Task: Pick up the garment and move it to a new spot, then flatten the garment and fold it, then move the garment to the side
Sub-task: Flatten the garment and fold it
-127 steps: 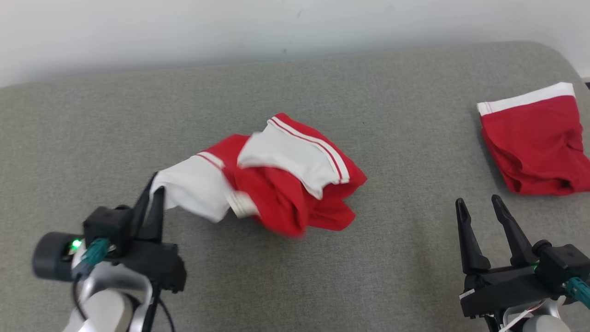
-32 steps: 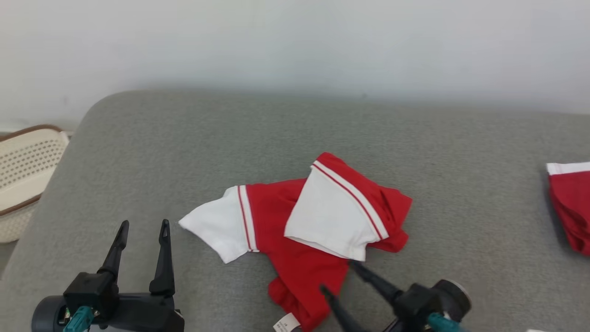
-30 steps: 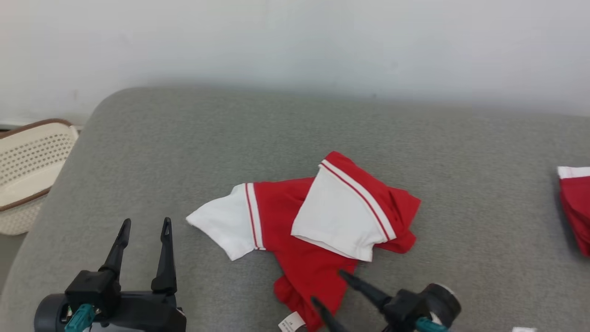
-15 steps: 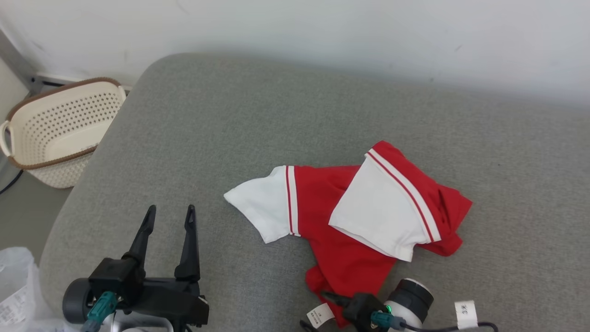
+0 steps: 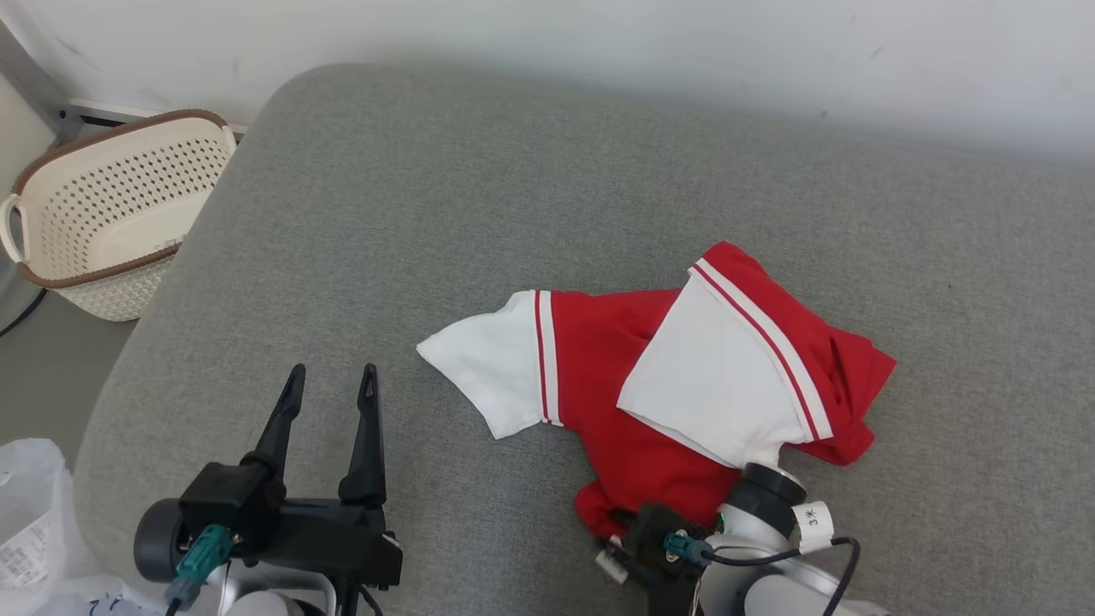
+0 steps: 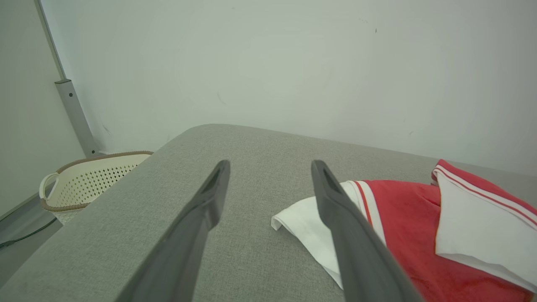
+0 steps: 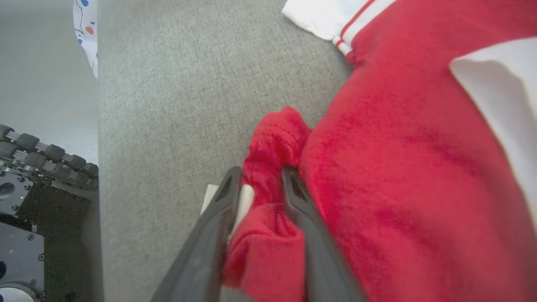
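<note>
My R gripper [image 7: 262,172] is down on the near end of the garment [image 5: 616,359]. In the R wrist cam its two fingers [image 7: 295,197] stand close together on a bunched red fold; cloth fills the gap and touches both, so I read it as pinching that fold. A small white label [image 7: 208,197] pokes out just beside the outer finger, flat on the grey cushion [image 5: 428,214]. In the head cam the R wrist sits low over that same end, close to the cushion's front edge, and the fingers are hidden under the wrist housing. L gripper [image 5: 332,376] is spread wide w/ nothing btwn its fingers, held over bare cushion toward the front-left corner and apart from the garment. In the L wrist cam the nearest sleeve tip lies just past one finger. The garment is crumpled, not flat: red body w/ two white sleeves, each trimmed w/ red stripes. It lies toward the front edge, well in from the left edge. One sleeve [image 5: 488,376] spreads out toward the left edge; the other sleeve [image 5: 719,376] is folded over the red body on the far side. A cream perforated basket [image 5: 111,205] w/ brown rim sits on the floor off the far-left corner. A white plastic bag [image 5: 30,505] is off the front-left corner. A pale wall [image 5: 599,43] runs along the far edge. The R wrist cam also catches the robot base [image 7: 42,155], w/ a row of rollers, below the front edge.
</note>
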You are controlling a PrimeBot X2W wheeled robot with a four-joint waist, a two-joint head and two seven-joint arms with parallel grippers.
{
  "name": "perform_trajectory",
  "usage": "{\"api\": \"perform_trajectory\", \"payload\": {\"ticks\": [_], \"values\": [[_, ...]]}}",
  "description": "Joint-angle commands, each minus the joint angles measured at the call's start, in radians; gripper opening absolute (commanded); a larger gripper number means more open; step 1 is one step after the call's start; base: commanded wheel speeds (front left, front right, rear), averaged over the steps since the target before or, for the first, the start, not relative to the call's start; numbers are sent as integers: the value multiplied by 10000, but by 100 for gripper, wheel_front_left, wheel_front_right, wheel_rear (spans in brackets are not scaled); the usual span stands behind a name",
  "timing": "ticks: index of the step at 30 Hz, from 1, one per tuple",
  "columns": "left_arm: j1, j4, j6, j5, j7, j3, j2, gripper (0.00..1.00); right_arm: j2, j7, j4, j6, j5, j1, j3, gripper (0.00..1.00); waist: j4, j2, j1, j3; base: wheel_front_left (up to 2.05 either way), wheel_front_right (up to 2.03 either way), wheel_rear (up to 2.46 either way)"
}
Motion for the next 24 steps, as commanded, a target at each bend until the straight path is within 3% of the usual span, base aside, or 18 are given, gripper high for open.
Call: {"api": "perform_trajectory", "payload": {"ticks": [1,5,8,14,21,24], "values": [[-116,30,-41,136,-80,55,-5,100,-99,117,311,-23,-189,-83,120,0,-58,0,0,27,0,0,0],[-102,2,-49,198,-89,169,-40,100,-232,13,376,-21,-469,-440,676,0,-184,0,0,68,0,0,0],[-13,-74,-64,253,-72,260,-83,100,-701,48,-244,-15,-335,-706,1538,0,-342,0,0,87,0,0,0],[180,-109,-75,333,-75,478,-126,100,-2713,986,-2782,-18,896,-1558,3227,0,-768,0,0,-32,0,0,0],[276,-83,-205,455,-76,600,-198,100,-5006,2494,-6032,-20,1631,-2614,3966,0,-1227,0,0,-79,0,0,0],[171,-38,-287,523,-76,583,-251,100,-5727,3256,-7476,-15,1550,-2311,4016,0,-1250,0,0,-69,0,0,0]]}}
